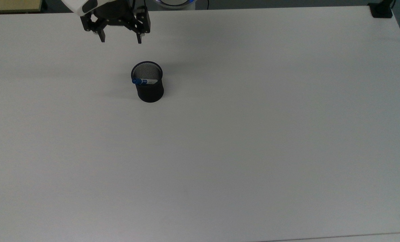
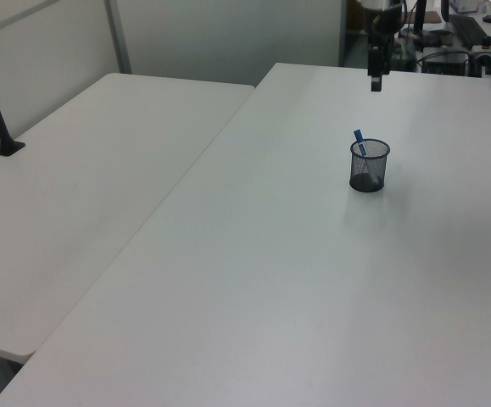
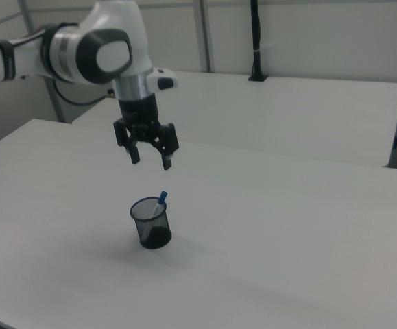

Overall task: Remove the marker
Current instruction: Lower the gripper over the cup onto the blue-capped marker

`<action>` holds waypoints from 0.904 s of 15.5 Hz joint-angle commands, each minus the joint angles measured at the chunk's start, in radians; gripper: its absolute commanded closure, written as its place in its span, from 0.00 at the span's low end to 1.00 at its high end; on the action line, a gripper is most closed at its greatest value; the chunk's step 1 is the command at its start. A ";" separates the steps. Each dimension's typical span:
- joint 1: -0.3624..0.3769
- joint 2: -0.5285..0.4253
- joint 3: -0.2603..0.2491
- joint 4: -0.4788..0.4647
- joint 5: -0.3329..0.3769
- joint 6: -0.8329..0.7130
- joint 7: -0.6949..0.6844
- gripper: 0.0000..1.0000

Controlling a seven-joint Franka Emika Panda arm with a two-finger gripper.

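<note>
Marker (image 3: 161, 199) upright in mesh cup (image 3: 151, 223), below spread-fingered, empty tool (image 3: 151, 164).

White table (image 1: 253, 151), 2nd white table (image 2: 75, 186) beside it, pale walls, black clamp pole (image 3: 255, 41).

Black mesh cup (image 1: 148, 83), marker (image 1: 144, 81) white barrel with blue cap, table (image 1: 253, 134) plain white, arm (image 3: 102, 51) white and grey, gripper (image 1: 120, 39) black.
</note>
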 commanded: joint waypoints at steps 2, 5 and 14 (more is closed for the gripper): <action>0.007 0.023 0.003 -0.084 -0.033 0.115 -0.028 0.26; 0.012 0.050 0.003 -0.087 -0.033 0.150 -0.023 0.38; 0.039 0.110 0.012 -0.107 -0.034 0.220 0.011 0.44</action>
